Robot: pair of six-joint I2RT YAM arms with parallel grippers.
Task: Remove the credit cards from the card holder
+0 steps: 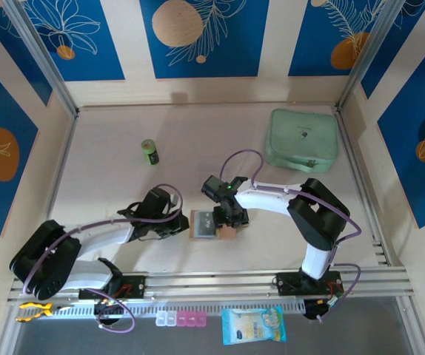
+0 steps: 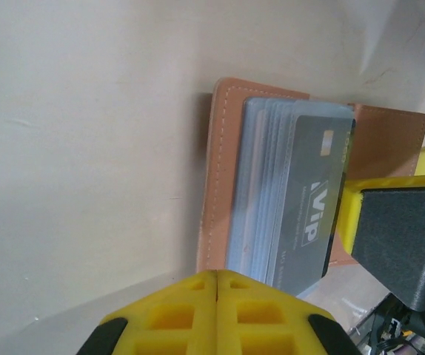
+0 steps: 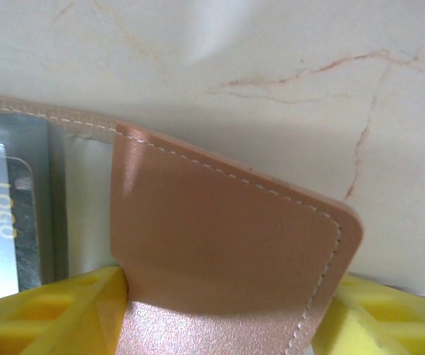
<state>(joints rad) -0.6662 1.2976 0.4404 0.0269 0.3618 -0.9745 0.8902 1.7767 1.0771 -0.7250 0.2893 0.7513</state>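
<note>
From above, the tan card holder (image 1: 203,225) lies open on the table (image 1: 124,192), near the front edge and between the two arms. The left gripper (image 1: 181,224) sits just beside its left edge and the right gripper (image 1: 226,220) hangs over its right side. A mint-green case (image 1: 303,138) rests well apart, towards the far right corner. I see no loose card on the table around the holder.

Through the left wrist camera, the left gripper's yellow fingers (image 2: 175,314) are pressed together with nothing between them, close to the near end of the holder. The credit cards (image 2: 268,192) are all tucked in their grey-blue sleeves, with a grey VIP card (image 2: 312,207) on top. The right gripper's yellow and dark finger rests at the holder's right cover.

Through the right wrist camera, the holder's leather flap (image 3: 227,251) runs up between the two yellow fingers (image 3: 49,314), which stand wide, one at each edge. I cannot tell whether they are squeezing it or only straddling it. A card marked LOGO (image 3: 5,214) shows in its sleeve at the left.

By my reckoning the holder is open but no card is out, so all the pulling is left to do
</note>
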